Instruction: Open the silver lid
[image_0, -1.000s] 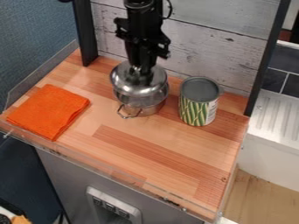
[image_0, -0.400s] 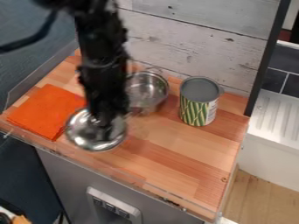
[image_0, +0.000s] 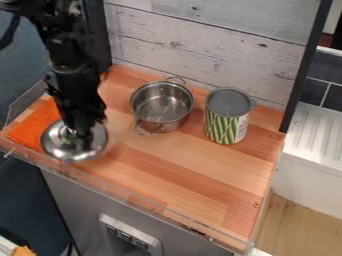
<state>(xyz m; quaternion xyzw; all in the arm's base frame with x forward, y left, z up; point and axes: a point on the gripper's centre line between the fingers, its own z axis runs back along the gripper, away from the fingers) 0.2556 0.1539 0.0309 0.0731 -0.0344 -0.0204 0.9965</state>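
My gripper (image_0: 83, 131) hangs at the left of the table, shut on the top of the silver lid (image_0: 61, 146). The lid is over the front right part of the orange cloth and the wood beside it; whether it touches them I cannot tell. The silver pot (image_0: 161, 106) stands uncovered near the back wall, its inside visible, to the right of the gripper.
Right of the pot stands a can (image_0: 226, 122) with a green striped label. The orange cloth (image_0: 33, 122) lies at the table's left, partly behind the arm and lid. A clear low edge runs along the table's front, and a grey wooden wall (image_0: 214, 40) stands behind.
The lid has come off the pot with my gripper, moving left and toward the front, then farther left over the cloth's edge. The pot and can have stayed in place.
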